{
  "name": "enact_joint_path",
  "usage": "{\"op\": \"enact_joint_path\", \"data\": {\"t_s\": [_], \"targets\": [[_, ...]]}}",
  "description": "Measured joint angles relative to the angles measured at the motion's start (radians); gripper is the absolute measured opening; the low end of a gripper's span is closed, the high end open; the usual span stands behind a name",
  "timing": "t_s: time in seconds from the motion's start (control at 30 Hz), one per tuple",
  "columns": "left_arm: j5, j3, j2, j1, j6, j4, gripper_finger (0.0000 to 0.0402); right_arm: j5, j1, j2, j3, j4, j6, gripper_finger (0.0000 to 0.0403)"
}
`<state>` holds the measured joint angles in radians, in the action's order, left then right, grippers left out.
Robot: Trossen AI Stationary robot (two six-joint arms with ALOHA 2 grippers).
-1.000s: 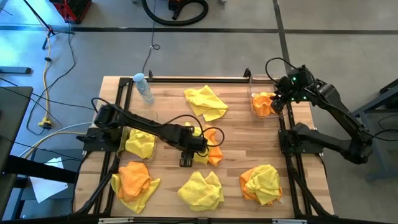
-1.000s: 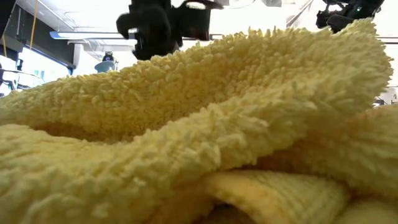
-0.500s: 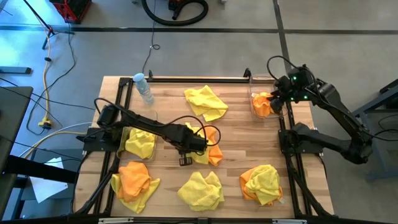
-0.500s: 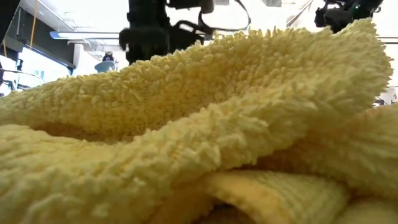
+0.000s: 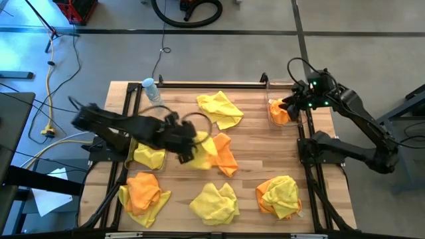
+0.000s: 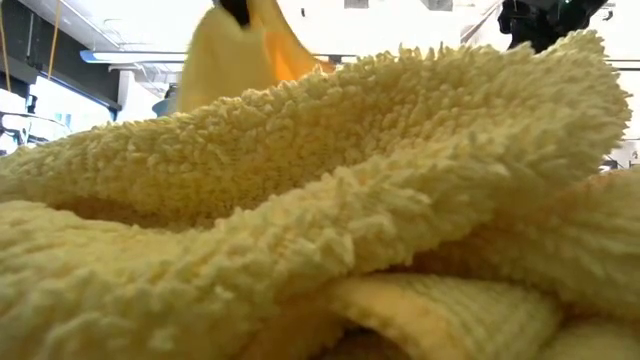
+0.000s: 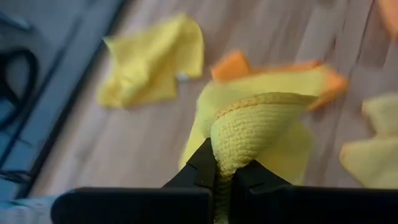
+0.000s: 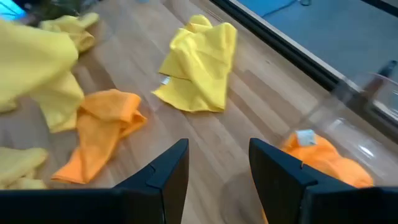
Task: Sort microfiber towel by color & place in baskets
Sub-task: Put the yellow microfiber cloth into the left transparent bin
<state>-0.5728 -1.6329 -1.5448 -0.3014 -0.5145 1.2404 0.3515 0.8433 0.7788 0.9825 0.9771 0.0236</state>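
Left wrist view alone shows left gripper [image 7: 222, 169] pinching yellow towel [image 7: 258, 121].

Two dark, matte black robot arms, each built of slim jointed segments. Thin black cables loop loosely off both arms. The right arm's wrist carries small glowing green lights. The right gripper [image 8: 217, 177] has two broad, flat, smooth black fingers. The left gripper [image 7: 225, 174] has matching black fingers on a wide black bar.

A blue-capped clear bottle [image 5: 153, 93] stands on the wooden table [image 5: 252, 143].
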Motion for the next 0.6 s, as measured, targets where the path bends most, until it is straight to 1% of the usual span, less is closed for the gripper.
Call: {"op": "enact_joint_path", "data": {"t_s": [0.17,0.3,0.47,0.53,0.6], "targets": [[-0.159,0.0,0.142,-0.061,-0.025,0.037,0.0,-0.005,-0.094,0.004,-0.017,-0.102,-0.089,0.0162],[-0.257,0.0,0.22,-0.093,-0.064,0.125,0.0,-0.056,-0.184,0.034,-0.017,-0.179,-0.152,0.0162],[-0.279,0.0,0.285,-0.099,-0.141,0.323,0.0,-0.147,-0.297,0.097,-0.017,-0.252,-0.219,0.0162],[-0.285,0.003,0.312,-0.098,-0.148,0.329,0.0,-0.185,-0.338,0.129,-0.017,-0.274,-0.243,0.0162],[-0.292,0.009,0.354,-0.097,-0.095,0.329,0.0,-0.223,-0.377,0.163,-0.017,-0.296,-0.271,0.0162]]}}
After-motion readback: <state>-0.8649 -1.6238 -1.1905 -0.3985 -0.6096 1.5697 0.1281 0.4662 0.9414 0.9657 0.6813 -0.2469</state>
